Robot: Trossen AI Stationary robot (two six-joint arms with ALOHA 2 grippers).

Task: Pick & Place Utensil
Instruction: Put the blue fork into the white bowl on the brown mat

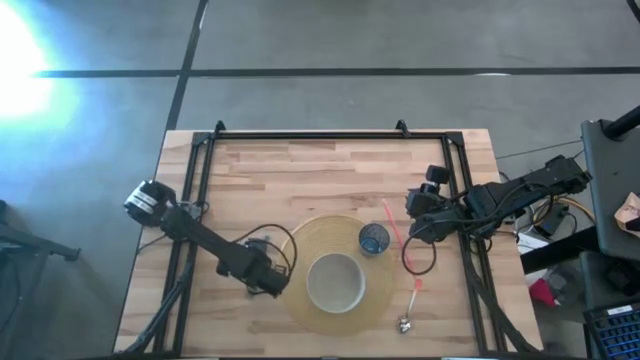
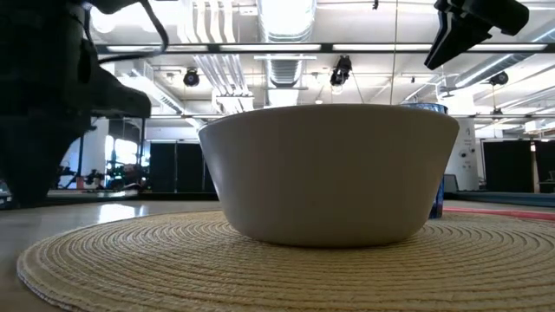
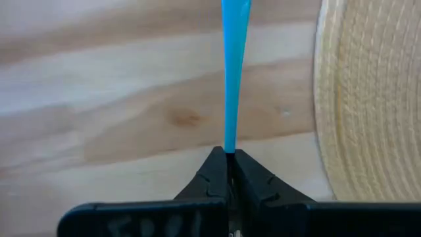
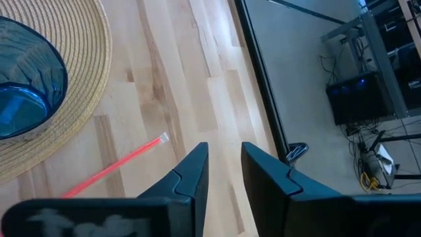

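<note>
White bowl [image 2: 329,173] on woven mat [image 2: 260,260] mid-frame, left fingers [image 3: 227,172] clamped on blue utensil [image 3: 231,79], right fingers [image 4: 223,172] parted, empty, above counter [image 1: 300,170].

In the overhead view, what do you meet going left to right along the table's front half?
left gripper, shut on the blue utensil → white bowl on the woven placemat → blue cup → red utensil → right gripper.

Grey concrete floor [image 1: 330,40] surrounds the wooden table [image 1: 330,165]; perhaps ceiling ducts [image 2: 212,74] overhead.
</note>
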